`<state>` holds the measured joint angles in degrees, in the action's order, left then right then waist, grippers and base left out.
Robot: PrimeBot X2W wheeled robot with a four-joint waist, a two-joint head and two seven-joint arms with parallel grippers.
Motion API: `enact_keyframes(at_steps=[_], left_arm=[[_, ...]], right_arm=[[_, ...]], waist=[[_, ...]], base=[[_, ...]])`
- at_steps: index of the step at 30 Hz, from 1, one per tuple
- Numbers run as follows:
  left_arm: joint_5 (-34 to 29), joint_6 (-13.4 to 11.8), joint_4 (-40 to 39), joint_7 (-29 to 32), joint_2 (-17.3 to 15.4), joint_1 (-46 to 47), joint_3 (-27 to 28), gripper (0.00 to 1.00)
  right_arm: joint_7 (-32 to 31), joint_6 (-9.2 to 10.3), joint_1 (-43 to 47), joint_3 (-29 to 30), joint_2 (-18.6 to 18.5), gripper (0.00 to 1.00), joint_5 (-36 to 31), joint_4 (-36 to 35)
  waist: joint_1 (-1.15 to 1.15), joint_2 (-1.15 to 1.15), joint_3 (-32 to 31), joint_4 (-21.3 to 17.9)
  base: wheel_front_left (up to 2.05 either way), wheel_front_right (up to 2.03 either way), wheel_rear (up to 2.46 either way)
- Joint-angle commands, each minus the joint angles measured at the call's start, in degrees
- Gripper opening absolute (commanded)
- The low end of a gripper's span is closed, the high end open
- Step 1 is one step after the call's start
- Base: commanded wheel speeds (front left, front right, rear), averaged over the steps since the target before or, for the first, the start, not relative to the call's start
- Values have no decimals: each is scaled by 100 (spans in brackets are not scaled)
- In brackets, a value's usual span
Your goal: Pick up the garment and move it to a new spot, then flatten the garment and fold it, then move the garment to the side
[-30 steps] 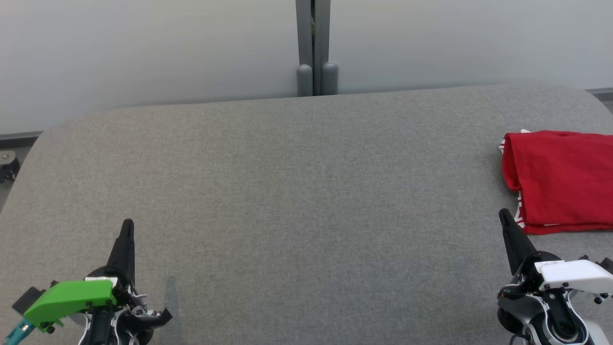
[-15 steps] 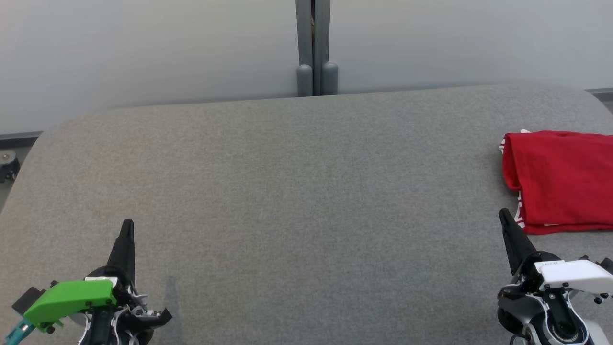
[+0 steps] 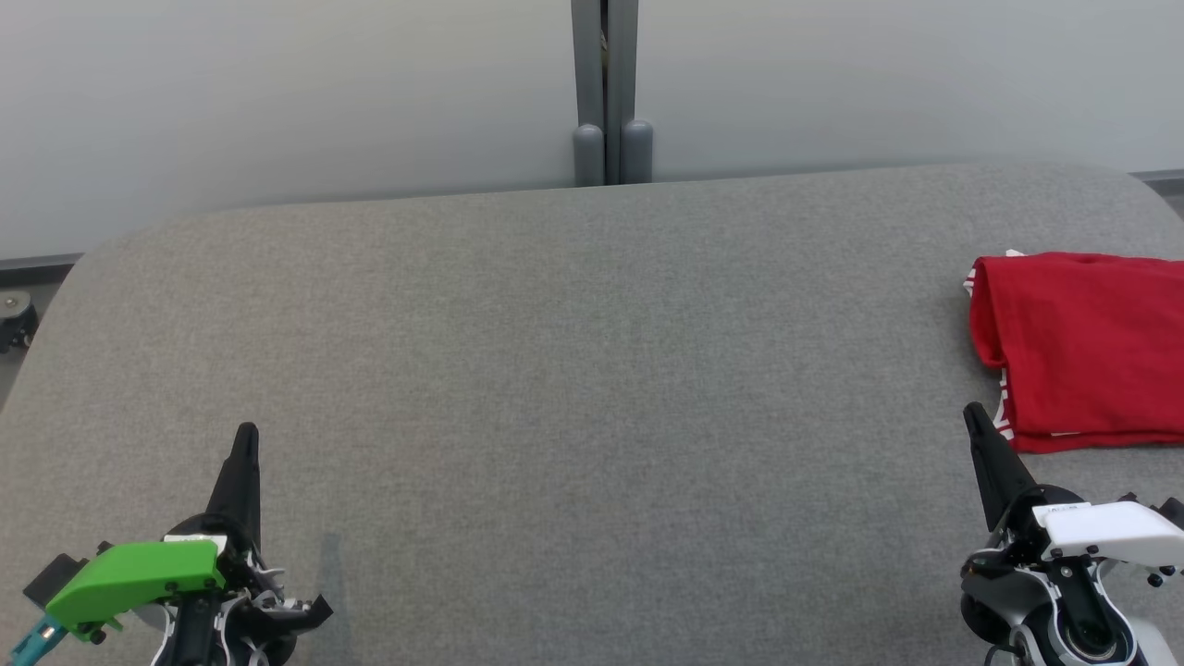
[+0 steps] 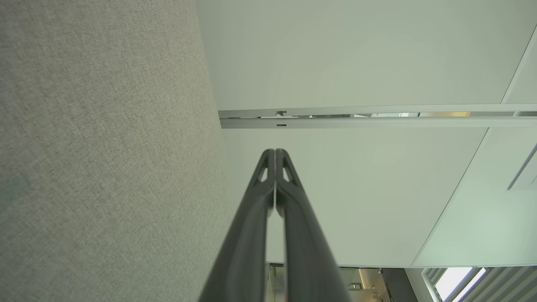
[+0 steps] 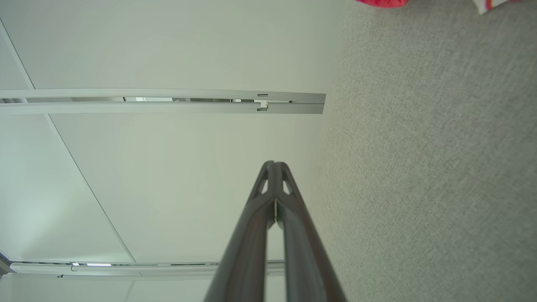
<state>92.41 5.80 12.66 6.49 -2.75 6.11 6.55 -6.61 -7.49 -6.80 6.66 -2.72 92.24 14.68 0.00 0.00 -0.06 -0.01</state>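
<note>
The garment point(image 3: 1082, 347) is a red cloth with white-striped trim, folded into a neat rectangle at the far right of the grey table point(image 3: 573, 370); a sliver of the garment point(image 5: 384, 2) shows at the top of the right wrist view. My right gripper point(image 3: 971, 413) hovers near the front right, its tips just left of the fold's near-left corner, shut and holding nothing. At the front left my left gripper point(image 3: 247, 431) is likewise shut and empty. Both wrist views show the fingertips pressed together: left gripper point(image 4: 275, 152), right gripper point(image 5: 274, 164).
A pale wall with a grey upright post point(image 3: 606, 92) runs behind the table's far edge. The table's corners are rounded, and a caster wheel point(image 3: 14, 314) sits on the floor beyond the left edge. Bare grey felt stretches between the two arms.
</note>
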Motion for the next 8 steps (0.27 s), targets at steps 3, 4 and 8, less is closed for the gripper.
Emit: enact_keyframes(at_steps=[3, 4, 8], left_arm=[[-2, 21, -17, 22, -33, 66, 16, 0], [-3, 21, -17, 22, -33, 66, 16, 0], [-3, 21, -17, 22, -32, 66, 17, 0]], right_arm=[[-22, 0, -37, 12, -30, 0, 13, -20], [-22, 0, -37, 12, -30, 0, 12, -20], [-22, 0, -37, 12, -30, 0, 12, -20]], waist=[[0, 0, 0, 0], [0, 0, 0, 0], [0, 0, 0, 0]], base=[[0, 0, 0], [0, 0, 0], [0, 0, 0]])
